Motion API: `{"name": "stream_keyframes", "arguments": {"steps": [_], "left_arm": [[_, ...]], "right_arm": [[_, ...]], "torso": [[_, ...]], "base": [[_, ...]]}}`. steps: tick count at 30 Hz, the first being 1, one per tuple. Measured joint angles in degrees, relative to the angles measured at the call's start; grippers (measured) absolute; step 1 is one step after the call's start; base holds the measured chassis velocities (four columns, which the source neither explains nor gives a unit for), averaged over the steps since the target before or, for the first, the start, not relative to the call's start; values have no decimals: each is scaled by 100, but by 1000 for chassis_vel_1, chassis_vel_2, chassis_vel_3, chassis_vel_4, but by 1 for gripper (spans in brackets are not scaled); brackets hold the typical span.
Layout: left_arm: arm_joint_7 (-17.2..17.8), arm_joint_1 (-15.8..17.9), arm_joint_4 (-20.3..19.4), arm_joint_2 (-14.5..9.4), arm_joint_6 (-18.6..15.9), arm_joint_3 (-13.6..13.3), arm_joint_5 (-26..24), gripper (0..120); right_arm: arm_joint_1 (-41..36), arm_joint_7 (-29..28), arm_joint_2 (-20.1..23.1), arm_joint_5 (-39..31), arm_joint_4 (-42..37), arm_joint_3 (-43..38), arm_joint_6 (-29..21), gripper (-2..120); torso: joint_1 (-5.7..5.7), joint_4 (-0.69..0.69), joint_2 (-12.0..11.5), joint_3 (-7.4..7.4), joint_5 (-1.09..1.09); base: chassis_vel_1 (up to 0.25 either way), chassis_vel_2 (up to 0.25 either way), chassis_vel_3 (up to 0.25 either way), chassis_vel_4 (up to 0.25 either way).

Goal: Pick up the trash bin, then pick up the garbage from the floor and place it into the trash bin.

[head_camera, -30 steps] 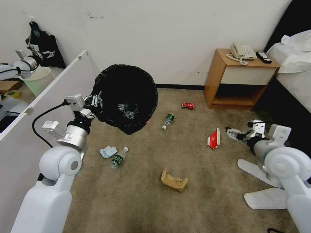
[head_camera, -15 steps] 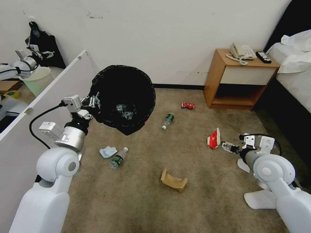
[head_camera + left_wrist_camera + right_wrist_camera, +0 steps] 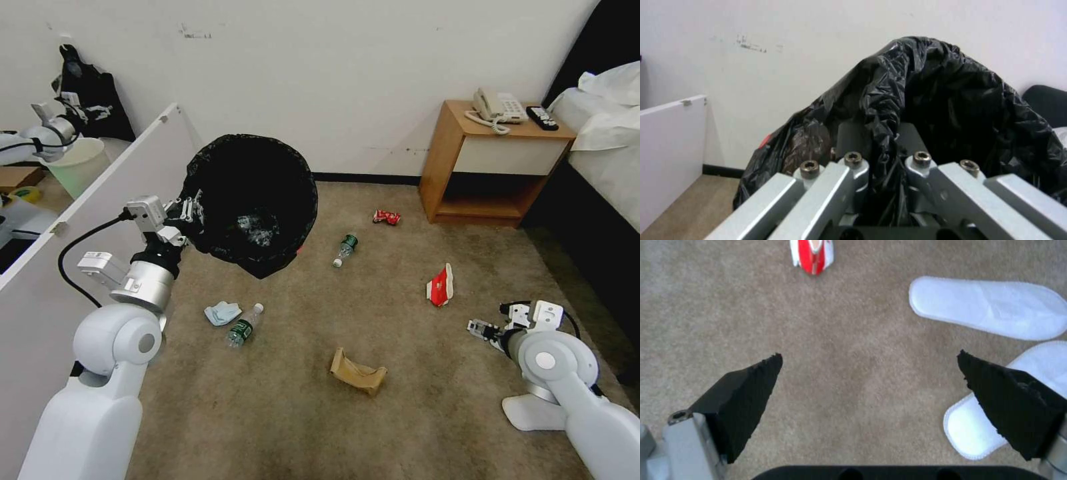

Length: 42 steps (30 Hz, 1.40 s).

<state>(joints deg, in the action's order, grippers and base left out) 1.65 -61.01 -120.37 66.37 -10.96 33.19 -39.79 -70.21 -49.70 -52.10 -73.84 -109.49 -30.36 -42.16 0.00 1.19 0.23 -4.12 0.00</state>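
My left gripper (image 3: 190,210) is shut on the rim of the trash bin (image 3: 250,200), held tilted in the air above the floor (image 3: 400,333). In the left wrist view its fingers (image 3: 853,165) pinch the black bag (image 3: 951,100) over the rim. My right gripper (image 3: 481,328) hangs open low over bare carpet, nothing between its pads (image 3: 744,396). Garbage lies around: a red-white carton (image 3: 441,285) (image 3: 813,255) beyond it, white slippers (image 3: 991,306) (image 3: 533,410) beside it, two bottles (image 3: 345,248) (image 3: 245,325), a red can (image 3: 387,217), a blue mask (image 3: 222,312), a brown paper bag (image 3: 358,372).
A wooden nightstand (image 3: 493,167) with a phone (image 3: 497,107) stands against the far wall, with a bed (image 3: 600,133) to its right. A white panel (image 3: 87,220) runs along the left, and a pale bucket (image 3: 79,163) sits behind it.
My right arm has dropped and drawn back toward me, away from the carton. The left arm with the bin has shifted slightly left.
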Motion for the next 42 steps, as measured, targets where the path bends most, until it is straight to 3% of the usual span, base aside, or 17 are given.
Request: {"name": "stream_keyframes", "arguments": {"steps": [42], "left_arm": [[-2,120,156,-7,1,-15,-44,3]], "right_arm": [[51,1060,-67,320,1733,-686,333,100]], "torso": [[0,0,0,0,0]], "base": [[0,0,0,0]]}}
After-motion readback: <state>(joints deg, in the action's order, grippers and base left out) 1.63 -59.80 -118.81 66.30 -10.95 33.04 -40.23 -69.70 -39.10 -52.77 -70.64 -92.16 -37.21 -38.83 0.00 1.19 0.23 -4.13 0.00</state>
